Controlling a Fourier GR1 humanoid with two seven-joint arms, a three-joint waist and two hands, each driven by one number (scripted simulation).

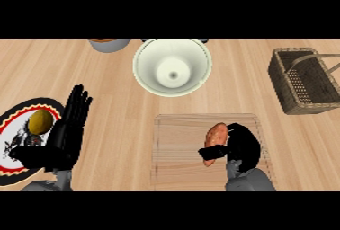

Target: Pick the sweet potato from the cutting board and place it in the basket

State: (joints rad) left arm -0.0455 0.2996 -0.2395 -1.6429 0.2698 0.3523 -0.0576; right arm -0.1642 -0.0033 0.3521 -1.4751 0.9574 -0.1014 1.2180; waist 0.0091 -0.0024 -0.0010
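Observation:
An orange-brown sweet potato lies on the pale wooden cutting board in the lower middle of the head view. My right hand is on the board right beside the potato's right side, its fingers curled round it and its thumb crossing over the potato's lower part. The brown wicker basket with a curved handle stands at the far right, well above the board. My left hand rests open at the left, fingers straight and pointing up.
A large cream bowl stands just above the board. A patterned plate with a yellow fruit lies at the left, partly under my left hand. A grey pot shows at the top edge.

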